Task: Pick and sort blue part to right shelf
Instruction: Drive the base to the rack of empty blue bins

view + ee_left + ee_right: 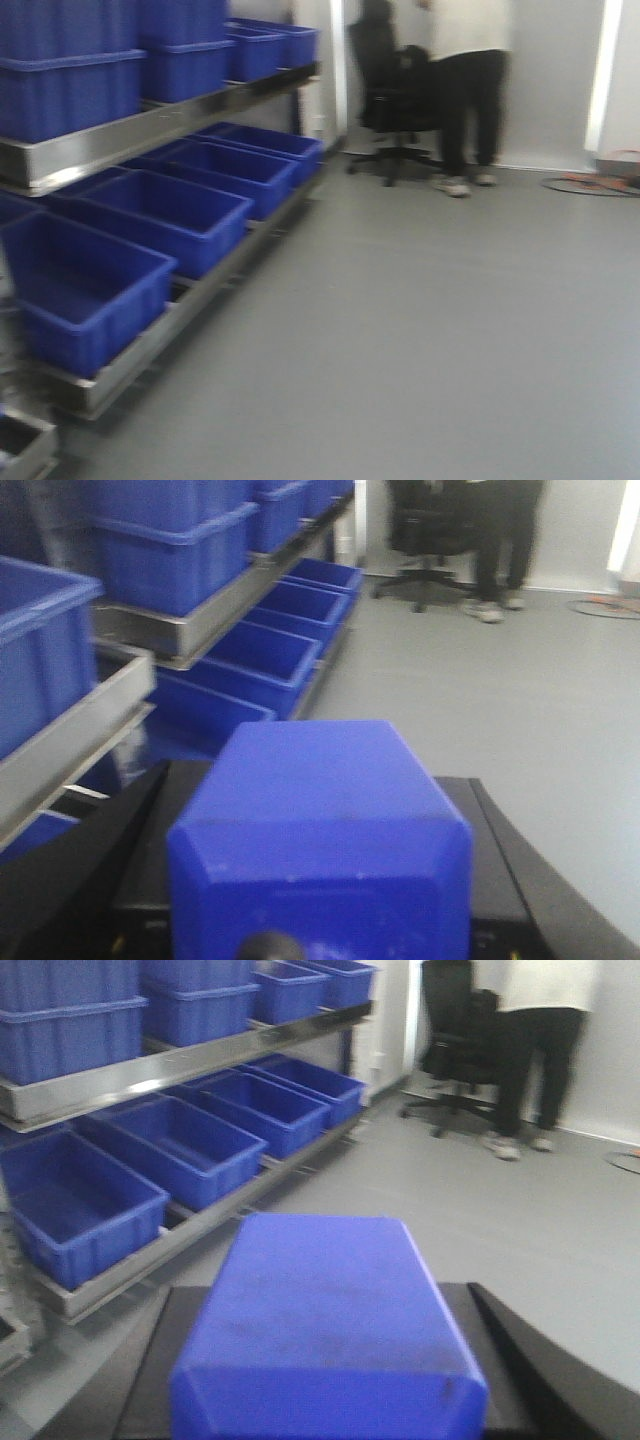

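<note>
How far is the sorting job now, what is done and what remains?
Done: picking, it seems. The left gripper is closed on a blue part, the right gripper on a second blue part. In hand: transport; the rack of blue bins stands to one side, apart from both arms. Left: placing; both parts sit in the grippers.

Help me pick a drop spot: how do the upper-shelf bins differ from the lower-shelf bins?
The lower-shelf bins sit in a single row with their open insides showing, apparently empty. The upper-shelf bins show only side walls, so their contents are hidden. The nearest upper-shelf bins are stacked two high, while the lower-shelf bins are unstacked. Both sets are blue rectangular bins on the same metal rack.
</note>
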Tool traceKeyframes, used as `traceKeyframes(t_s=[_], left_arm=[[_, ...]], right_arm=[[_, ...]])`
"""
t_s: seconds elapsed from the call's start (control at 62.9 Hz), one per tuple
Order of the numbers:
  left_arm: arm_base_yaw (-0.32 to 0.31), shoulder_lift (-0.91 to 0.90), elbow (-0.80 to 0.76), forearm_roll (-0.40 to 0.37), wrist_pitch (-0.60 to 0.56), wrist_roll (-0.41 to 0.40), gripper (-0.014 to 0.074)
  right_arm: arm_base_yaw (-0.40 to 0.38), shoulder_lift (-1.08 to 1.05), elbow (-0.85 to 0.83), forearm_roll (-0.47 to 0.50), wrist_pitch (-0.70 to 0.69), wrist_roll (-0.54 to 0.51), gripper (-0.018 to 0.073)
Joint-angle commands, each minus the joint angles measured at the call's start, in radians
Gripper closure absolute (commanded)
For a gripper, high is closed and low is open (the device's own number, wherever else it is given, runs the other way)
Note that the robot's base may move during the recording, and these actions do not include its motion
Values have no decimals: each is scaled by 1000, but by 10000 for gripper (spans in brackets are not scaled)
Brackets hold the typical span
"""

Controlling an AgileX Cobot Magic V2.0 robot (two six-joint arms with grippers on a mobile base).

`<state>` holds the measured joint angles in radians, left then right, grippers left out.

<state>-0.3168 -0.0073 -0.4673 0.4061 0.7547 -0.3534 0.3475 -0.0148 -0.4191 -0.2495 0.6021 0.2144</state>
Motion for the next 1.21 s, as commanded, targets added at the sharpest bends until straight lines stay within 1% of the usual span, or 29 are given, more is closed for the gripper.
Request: traceKeyframes(t_s=[0.0,1.192], left_arm=[[-8,3,-29,17,-87,-9,283],[-6,3,-29,17,-87,-9,283]], right_arm=[[0,-16,-32,-18,-92,-9,311],[0,-16,-32,-18,-92,-9,311]])
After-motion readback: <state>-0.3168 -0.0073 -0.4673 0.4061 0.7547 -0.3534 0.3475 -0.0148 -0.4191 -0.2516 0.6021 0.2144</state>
